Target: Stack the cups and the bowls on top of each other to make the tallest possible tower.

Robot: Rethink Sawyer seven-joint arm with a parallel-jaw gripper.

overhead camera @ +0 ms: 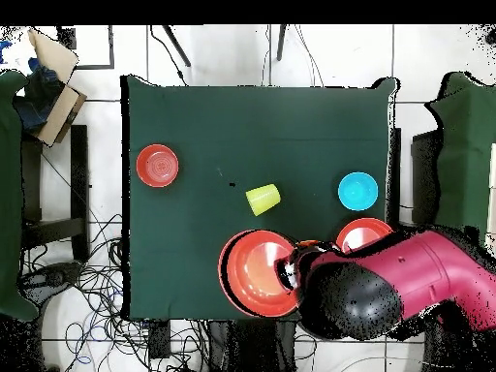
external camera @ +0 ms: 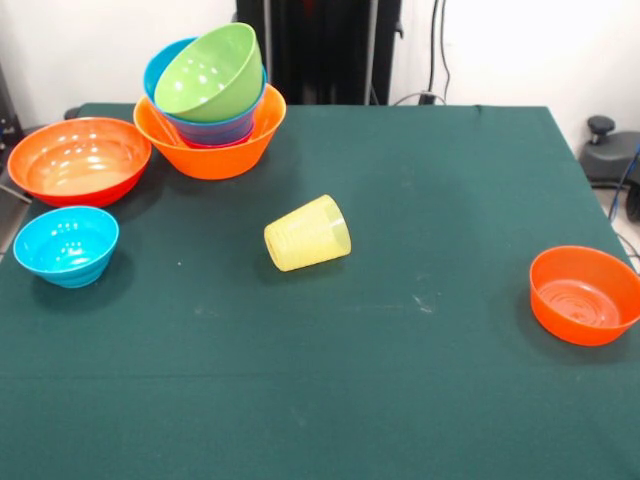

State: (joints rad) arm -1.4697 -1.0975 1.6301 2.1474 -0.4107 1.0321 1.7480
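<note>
Table point(external camera: 400, 330), green cloth; red arm point(overhead camera: 407, 281) overhangs its robot-side edge in overhead view, jaws hidden, state cannot be told; tower point(external camera: 212, 110) at far left in front view: light-orange bowl point(external camera: 225, 150) lowest, lime bowl point(external camera: 208, 72) tilted on top; red-orange bowl point(external camera: 80, 160) beside it; small orange bowl point(external camera: 584, 295) right edge; cyan bowl point(external camera: 66, 245) left; yellow cup point(external camera: 308, 233) on its side, centre.
</note>
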